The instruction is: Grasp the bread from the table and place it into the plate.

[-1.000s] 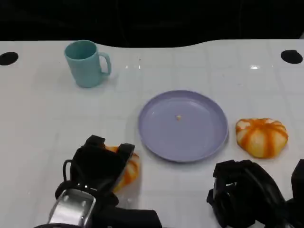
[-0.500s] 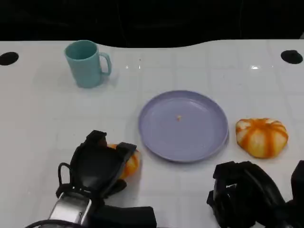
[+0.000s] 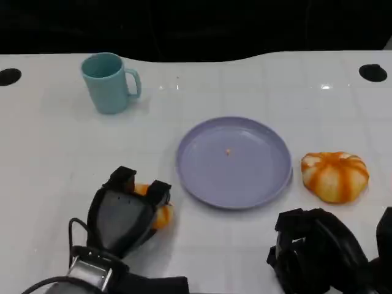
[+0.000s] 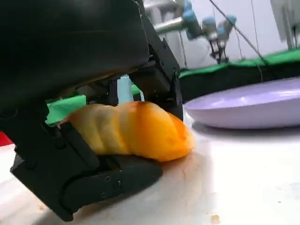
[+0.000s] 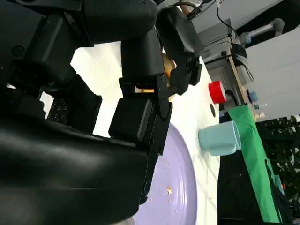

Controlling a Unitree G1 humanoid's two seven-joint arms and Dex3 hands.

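An orange-striped bread roll (image 3: 162,214) lies on the white table at the near left, mostly covered by my left hand (image 3: 125,215). In the left wrist view the roll (image 4: 133,129) sits between the black fingers (image 4: 110,180) and the shell, gripped from both sides and still touching the table. The lilac plate (image 3: 202,187) lies just right of it, with a crumb at its middle; its rim (image 4: 253,105) is close to the roll. A second striped roll (image 3: 334,176) lies right of the plate. My right hand (image 3: 315,252) rests at the near right, holding nothing.
A teal mug (image 3: 109,81) stands at the far left, well behind the plate; the right wrist view shows the mug (image 5: 220,137) too. Black round holes mark the table's far corners (image 3: 373,72). The table's dark far edge runs behind the mug.
My left hand has settled lower over the roll and its fingers have closed round it, so less of the roll shows. The right hand has stayed put. The camera shifted slightly.
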